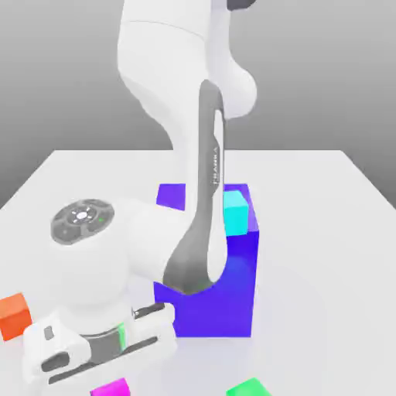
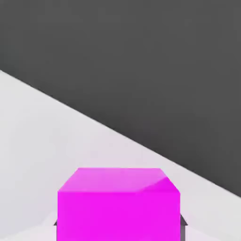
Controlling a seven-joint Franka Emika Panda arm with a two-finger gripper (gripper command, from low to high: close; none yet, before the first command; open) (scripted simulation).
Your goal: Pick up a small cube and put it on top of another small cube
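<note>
Since the end effector is down low at the near edge of the white worktop, I'd say we're right at the grasp part of the job. In the hand view the small bright magenta cube sits square between the fingers, with a dark finger edge tight against each side of it, so I read that as clamped on the cube. The cube looks like it's resting on the worktop, not lifted yet.

Going outward in the exterior view: a small green cube is near the magenta one, toward the exterior view's right. A small orange cube is off at the exterior view's left. Further back there's a big deep-blue block with a small cyan cube up at its top; I can't tell exactly how that one rests.

To do this step well, I'd lift straight up first, no sideways drag, so the cube doesn't twist in the grip. Green looks like the easiest target. Get well clear above it, line up the faces, lower until they meet, and only then let go. Watch the blue block on any swing.
</note>
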